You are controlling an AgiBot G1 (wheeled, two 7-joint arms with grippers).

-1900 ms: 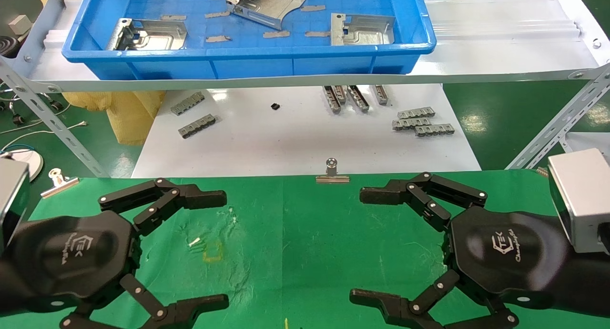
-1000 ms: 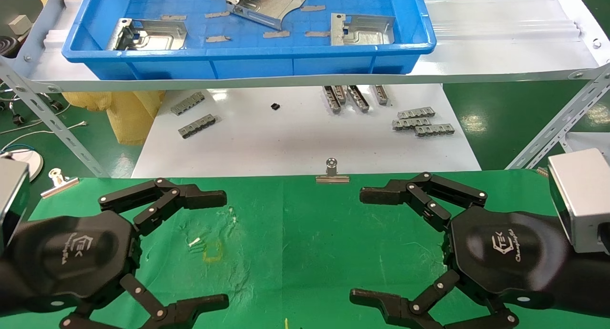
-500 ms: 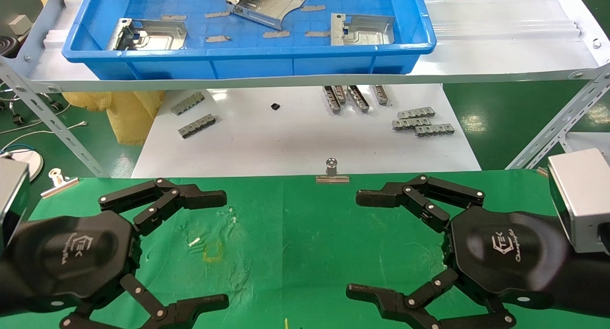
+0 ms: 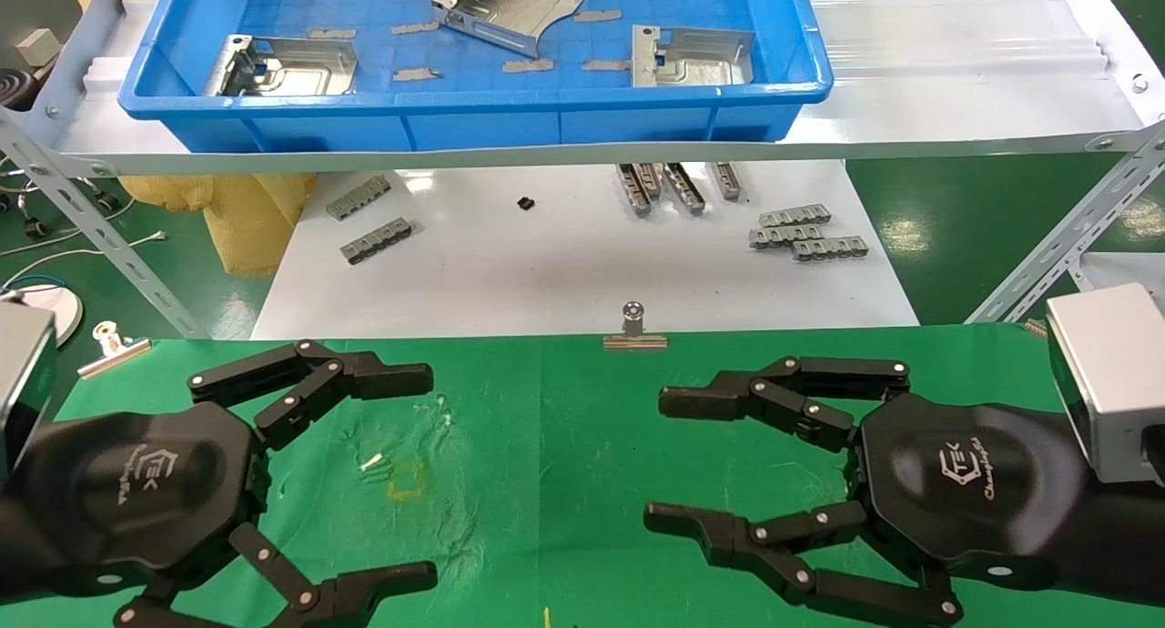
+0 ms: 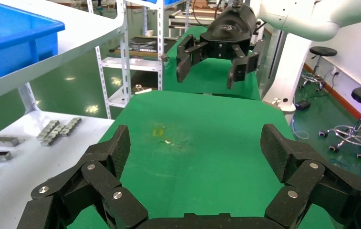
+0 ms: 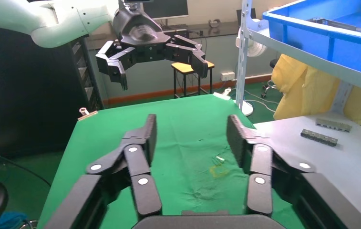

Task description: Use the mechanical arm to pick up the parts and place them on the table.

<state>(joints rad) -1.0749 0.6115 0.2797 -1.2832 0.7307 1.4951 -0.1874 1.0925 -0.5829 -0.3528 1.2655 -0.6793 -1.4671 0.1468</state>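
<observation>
Closing the empty right gripper is the step in hand: three silver plates lie in the blue tray [image 4: 473, 105] on the far shelf, none yet on the table [image 4: 564, 446]. Both grippers hover some way above the near green cloth, well apart from the tray. The right gripper [image 4: 669, 464] holds nothing, its fingers parted to a moderate gap; the left gripper [image 4: 414, 473] is spread wide and empty. For a clean pick, raise the working arm above the tray's near wall, then descend on one plate and close across its edges or the folded flange. Obstacles: the tray rim, the slanted shelf struts [image 4: 1056, 246], and grey tape pieces [image 4: 528, 65] lying between the plates. Ribbed strips [image 4: 805, 232] on the white tabletop [image 4: 564, 273] are not targets.
</observation>
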